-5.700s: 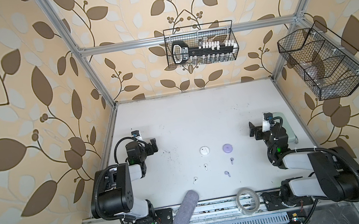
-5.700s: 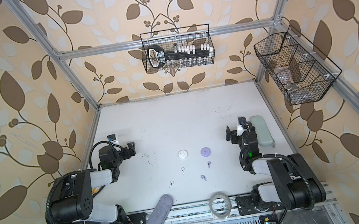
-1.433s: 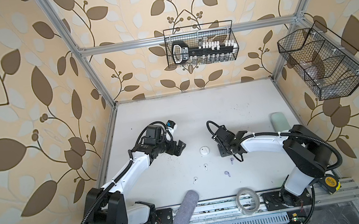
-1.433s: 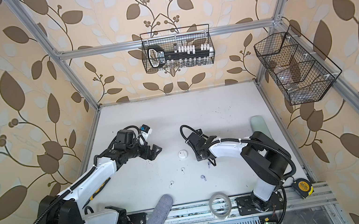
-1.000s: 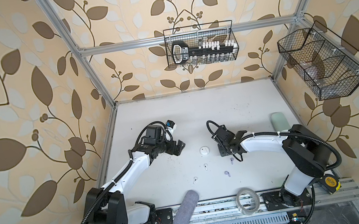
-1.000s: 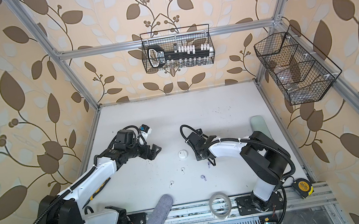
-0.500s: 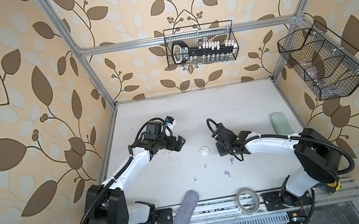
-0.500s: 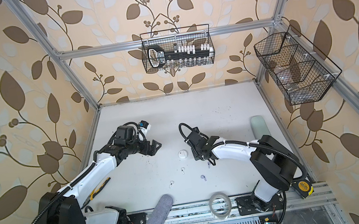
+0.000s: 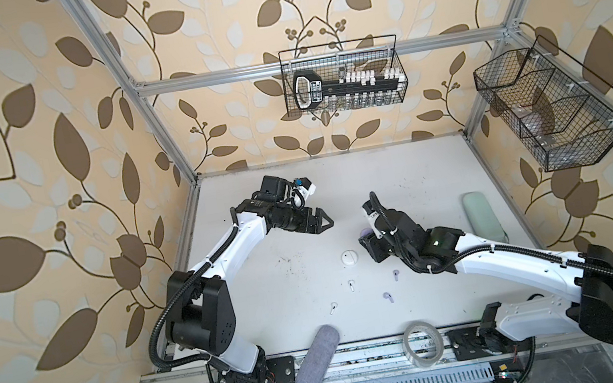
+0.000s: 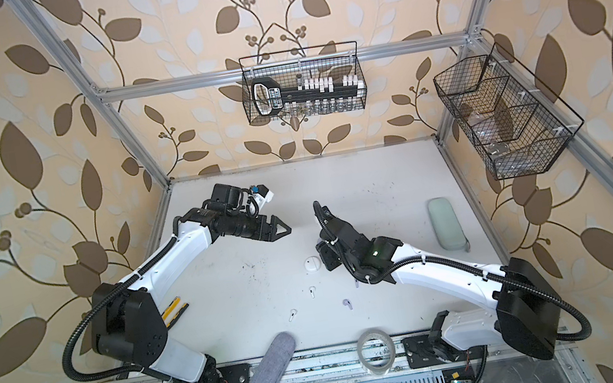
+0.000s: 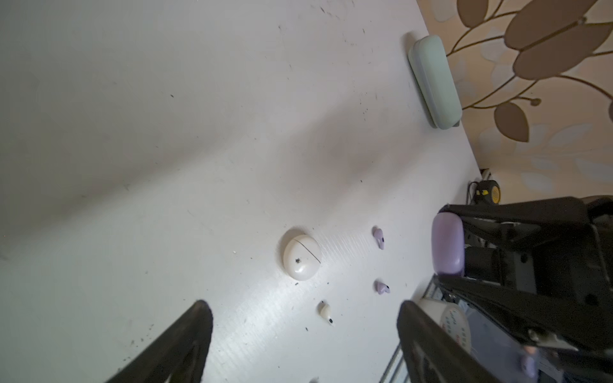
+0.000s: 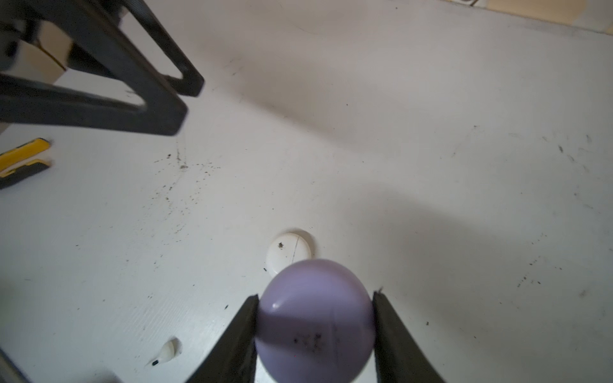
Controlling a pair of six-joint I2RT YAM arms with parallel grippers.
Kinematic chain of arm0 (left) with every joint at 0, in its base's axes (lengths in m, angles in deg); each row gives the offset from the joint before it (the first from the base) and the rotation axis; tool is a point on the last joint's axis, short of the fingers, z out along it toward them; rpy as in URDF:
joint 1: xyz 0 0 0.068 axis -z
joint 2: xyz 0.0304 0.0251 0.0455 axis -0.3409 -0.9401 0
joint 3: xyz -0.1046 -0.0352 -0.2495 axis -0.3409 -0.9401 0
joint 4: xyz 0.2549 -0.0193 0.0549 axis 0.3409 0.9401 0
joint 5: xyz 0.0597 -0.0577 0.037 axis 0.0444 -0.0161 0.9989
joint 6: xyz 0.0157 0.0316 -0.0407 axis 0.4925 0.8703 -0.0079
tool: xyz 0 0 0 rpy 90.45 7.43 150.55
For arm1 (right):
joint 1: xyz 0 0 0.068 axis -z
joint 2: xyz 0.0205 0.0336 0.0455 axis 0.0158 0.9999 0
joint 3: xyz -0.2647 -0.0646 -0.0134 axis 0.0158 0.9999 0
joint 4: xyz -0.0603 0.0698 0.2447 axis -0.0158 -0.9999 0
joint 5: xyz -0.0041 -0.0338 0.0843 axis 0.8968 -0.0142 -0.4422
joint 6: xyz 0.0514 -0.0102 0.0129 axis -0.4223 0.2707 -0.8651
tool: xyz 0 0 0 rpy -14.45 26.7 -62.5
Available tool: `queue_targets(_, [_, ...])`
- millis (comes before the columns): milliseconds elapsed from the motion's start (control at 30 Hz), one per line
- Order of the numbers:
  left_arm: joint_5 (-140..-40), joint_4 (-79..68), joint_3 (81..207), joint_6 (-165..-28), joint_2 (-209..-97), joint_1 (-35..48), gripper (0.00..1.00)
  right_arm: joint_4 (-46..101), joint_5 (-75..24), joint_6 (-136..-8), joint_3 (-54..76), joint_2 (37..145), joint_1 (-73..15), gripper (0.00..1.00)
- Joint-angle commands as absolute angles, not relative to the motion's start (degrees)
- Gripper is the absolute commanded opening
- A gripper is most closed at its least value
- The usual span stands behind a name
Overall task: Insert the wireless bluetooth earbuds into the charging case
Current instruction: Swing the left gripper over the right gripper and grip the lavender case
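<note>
The left gripper (image 9: 323,221) hangs in mid-air, pointing right, jaws wide apart. The right gripper (image 12: 315,298), reaching left, clamps a lilac case (image 12: 315,335).

lilac case (image 12: 315,318), white case (image 9: 349,258), leaf-patterned wallpaper (image 9: 18,165)

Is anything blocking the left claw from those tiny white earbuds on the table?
Nothing visible does. The open left gripper hangs above bare table; the two tiny white stemmed earbuds lie uncovered, with the round white case beside the path.
</note>
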State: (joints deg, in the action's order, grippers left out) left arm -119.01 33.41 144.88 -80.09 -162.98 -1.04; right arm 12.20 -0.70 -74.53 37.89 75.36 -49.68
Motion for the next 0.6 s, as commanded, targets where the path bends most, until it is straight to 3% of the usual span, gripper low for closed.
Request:
queue_targets(0, [-126.64,39.71,149.15,-81.92,-163.19,0.13,0.88,16.02,-4.24,-72.26,40.01,73.59,-50.84,0.22])
queue_targets(267, [-132.00,45.09,151.29,-79.46,-164.45,2.36,0.78,18.03,-7.19,-69.55,40.73,72.62,-52.35,0.21])
queue_targets(567, [-135.84,46.69,151.12,-77.67,-166.34,4.73,0.76,19.24,-8.80,-68.21,39.32,73.26,-52.73,0.21])
